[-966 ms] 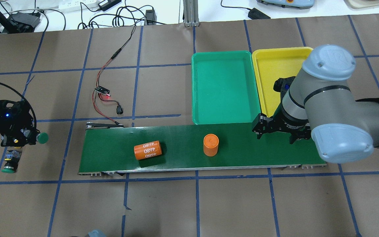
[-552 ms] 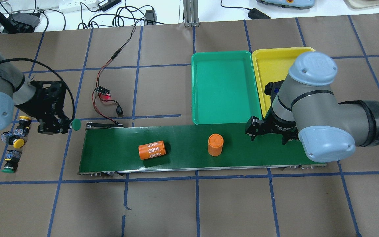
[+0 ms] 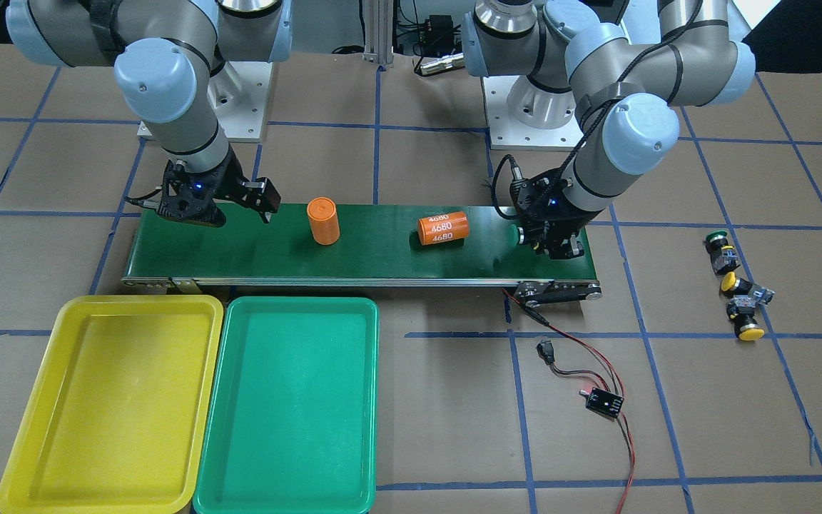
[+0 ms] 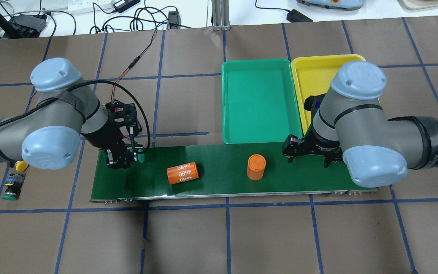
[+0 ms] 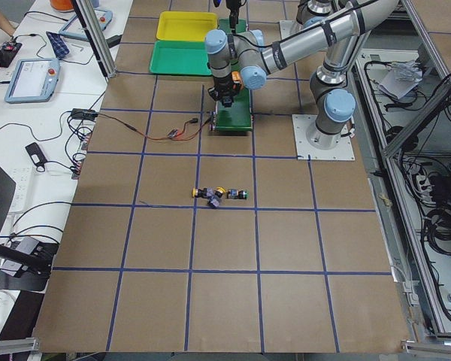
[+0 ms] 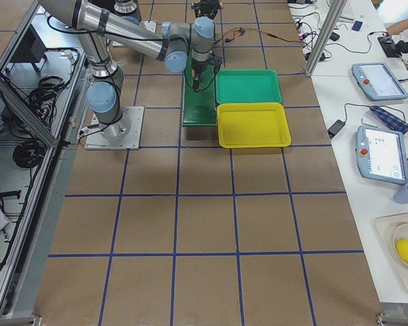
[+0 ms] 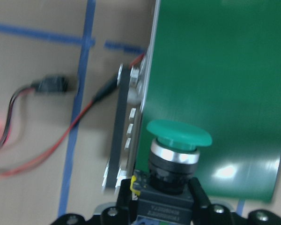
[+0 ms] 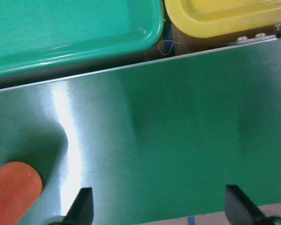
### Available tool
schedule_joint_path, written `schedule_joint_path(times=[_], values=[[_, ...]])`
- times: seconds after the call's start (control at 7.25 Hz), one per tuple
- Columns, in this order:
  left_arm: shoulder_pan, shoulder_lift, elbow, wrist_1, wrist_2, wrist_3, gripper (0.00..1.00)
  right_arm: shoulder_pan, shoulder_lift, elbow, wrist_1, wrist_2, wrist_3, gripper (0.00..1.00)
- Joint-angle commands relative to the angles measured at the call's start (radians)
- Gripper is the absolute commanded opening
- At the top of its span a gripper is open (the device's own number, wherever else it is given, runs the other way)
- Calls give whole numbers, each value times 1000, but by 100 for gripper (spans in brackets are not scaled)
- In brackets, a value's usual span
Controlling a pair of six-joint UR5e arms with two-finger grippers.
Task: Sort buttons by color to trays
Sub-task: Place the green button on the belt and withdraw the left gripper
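While gripping a green button (image 7: 179,140), left claw (image 4: 127,156) hangs over the belt (image 4: 219,167).
Wide open, empty, right claw (image 8: 159,206) sits by green tray (image 4: 257,61).

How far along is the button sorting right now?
Done: nothing yet; the green tray and yellow tray hold no buttons. In hand: the left gripper is shut on the held green button above one end of the belt; the right gripper is open and empty over the other end. Left: that button, plus the loose green button and two yellow buttons on the table.
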Motion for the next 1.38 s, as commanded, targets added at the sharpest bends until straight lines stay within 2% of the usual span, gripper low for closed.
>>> schedule_joint_path(times=[0.0,0.14,0.41,0.55,0.69,0.97,1.1,1.24], values=[[-7,17,-36,15,3,-29,80,0,0,1,2,0,0,100],[8,19,-33,15,3,-30,100,0,0,1,2,0,0,100],[107,51,-16,13,5,8,100,0,0,1,3,0,2,100],[188,67,-8,9,6,108,100,0,0,1,5,0,2,100],[315,71,-4,6,-7,126,100,0,0,1,6,0,2,100],[520,49,7,18,-15,119,100,0,-4,4,23,-3,2,100],[589,26,34,17,-71,116,100,0,-6,9,43,-3,3,100],[646,-4,57,24,-81,112,100,0,-11,9,67,-2,6,100]])
